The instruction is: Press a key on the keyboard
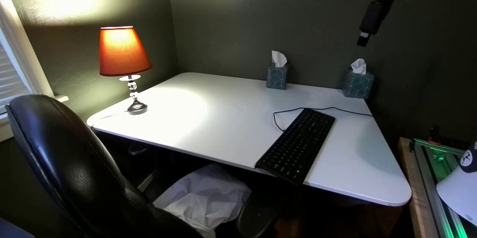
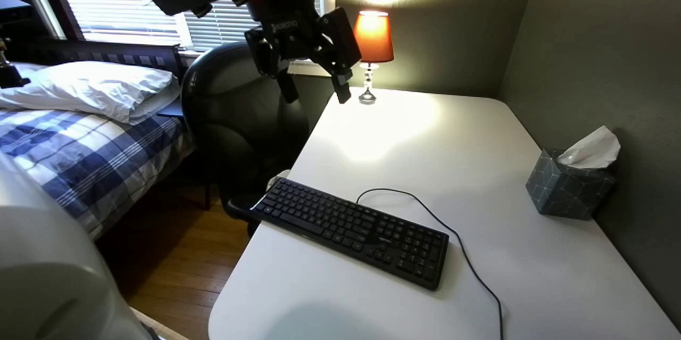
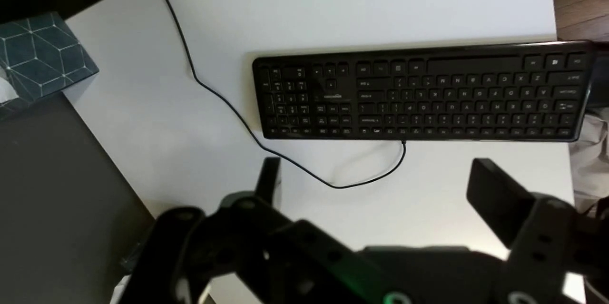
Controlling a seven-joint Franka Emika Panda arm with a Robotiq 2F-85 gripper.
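- One long black keyboard (image 1: 298, 145) lies on the white desk (image 1: 220, 115), keys up, at four o'clock in an exterior view.
- Its short end at three o'clock in the wrist view pokes out past the desk's edge.
- In the wrist view, a thin black cable (image 3: 338, 187) comes out of the keyboard's six o'clock side and bends over the desk to about eleven o'clock.
- The gripper (image 2: 315, 92) hangs up in the air, well apart from the keyboard, between eleven and twelve o'clock from it in an exterior view.
- Its two fingers (image 3: 499, 199) stand wide apart, with just air between the tips, so it has hold of nothing.
- A lit orange lamp (image 1: 124, 55) stands on the desk at ten o'clock in an exterior view.
- Near the wall (image 1: 313, 25) sit one tissue box (image 1: 276, 78) at two o'clock and another tissue box (image 1: 358, 85) at three o'clock.
- A big black chair (image 1: 70, 156) is at eight o'clock in an exterior view.
- A white pillow (image 2: 101, 84) on a plaid bed cover (image 2: 106, 154) is at about nine o'clock in an exterior view.
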